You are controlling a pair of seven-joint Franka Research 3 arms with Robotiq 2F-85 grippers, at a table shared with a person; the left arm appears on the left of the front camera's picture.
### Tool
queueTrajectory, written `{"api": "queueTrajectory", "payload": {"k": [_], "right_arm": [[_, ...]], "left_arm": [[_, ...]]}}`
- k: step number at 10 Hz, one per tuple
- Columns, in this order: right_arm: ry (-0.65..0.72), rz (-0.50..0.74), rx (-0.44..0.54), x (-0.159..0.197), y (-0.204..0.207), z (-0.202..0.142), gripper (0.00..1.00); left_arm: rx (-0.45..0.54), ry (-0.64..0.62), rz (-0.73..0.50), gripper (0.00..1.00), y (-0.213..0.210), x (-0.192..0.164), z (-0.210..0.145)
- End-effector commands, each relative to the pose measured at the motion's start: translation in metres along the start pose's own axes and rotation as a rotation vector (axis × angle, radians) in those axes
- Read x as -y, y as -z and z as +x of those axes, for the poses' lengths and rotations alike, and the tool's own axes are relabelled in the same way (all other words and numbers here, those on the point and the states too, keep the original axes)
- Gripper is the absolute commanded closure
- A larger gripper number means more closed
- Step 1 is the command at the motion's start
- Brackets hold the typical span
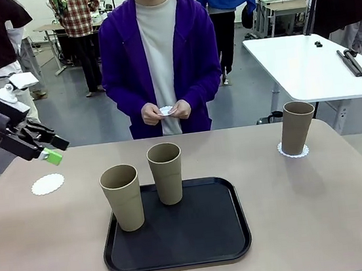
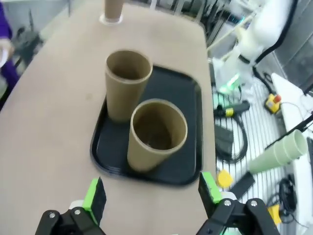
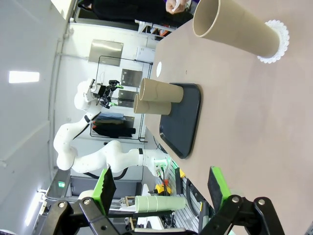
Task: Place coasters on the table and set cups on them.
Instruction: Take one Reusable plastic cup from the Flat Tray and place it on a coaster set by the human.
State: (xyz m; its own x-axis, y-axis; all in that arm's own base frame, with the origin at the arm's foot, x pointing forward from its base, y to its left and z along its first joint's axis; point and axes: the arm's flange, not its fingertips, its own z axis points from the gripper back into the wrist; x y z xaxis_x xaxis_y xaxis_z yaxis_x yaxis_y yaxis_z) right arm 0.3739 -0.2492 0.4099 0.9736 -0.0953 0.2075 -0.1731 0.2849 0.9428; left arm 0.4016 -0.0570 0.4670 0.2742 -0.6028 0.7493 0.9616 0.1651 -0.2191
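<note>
The left pincer (image 1: pixel 56 149) hangs wide open and empty above the left end of the tabletop (image 1: pixel 322 210), near a bare coaster (image 1: pixel 47 184). The right pincer (image 3: pixel 161 188) is spread just as wide, holding nothing. Two cups (image 1: pixel 122 197) stand on the black tray (image 1: pixel 214 240) (both upright); a third cup (image 1: pixel 297 126) stands on its own coaster (image 1: pixel 293 153) at the right. The person's hands (image 1: pixel 152 114) hold another coaster (image 1: pixel 167 110)
</note>
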Motion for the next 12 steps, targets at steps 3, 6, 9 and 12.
{"api": "queueTrajectory", "payload": {"k": [3, 6, 9, 12], "right_arm": [[0.002, 0.005, 0.002, 0.000, -0.001, 0.002, 0.00], [0.002, 0.005, 0.002, 0.000, -0.001, 0.002, 0.00], [0.002, 0.005, 0.002, 0.000, -0.001, 0.002, 0.00], [0.002, 0.005, 0.002, 0.000, -0.001, 0.002, 0.00]], "left_arm": [[0.283, 0.023, -0.203, 0.00, 0.020, -0.020, -0.049], [0.315, 0.084, -0.116, 0.00, 0.033, -0.025, -0.081], [0.266, 0.148, -0.033, 0.00, 0.044, -0.028, -0.103], [0.262, 0.115, -0.082, 0.00, 0.034, -0.031, -0.099]]}}
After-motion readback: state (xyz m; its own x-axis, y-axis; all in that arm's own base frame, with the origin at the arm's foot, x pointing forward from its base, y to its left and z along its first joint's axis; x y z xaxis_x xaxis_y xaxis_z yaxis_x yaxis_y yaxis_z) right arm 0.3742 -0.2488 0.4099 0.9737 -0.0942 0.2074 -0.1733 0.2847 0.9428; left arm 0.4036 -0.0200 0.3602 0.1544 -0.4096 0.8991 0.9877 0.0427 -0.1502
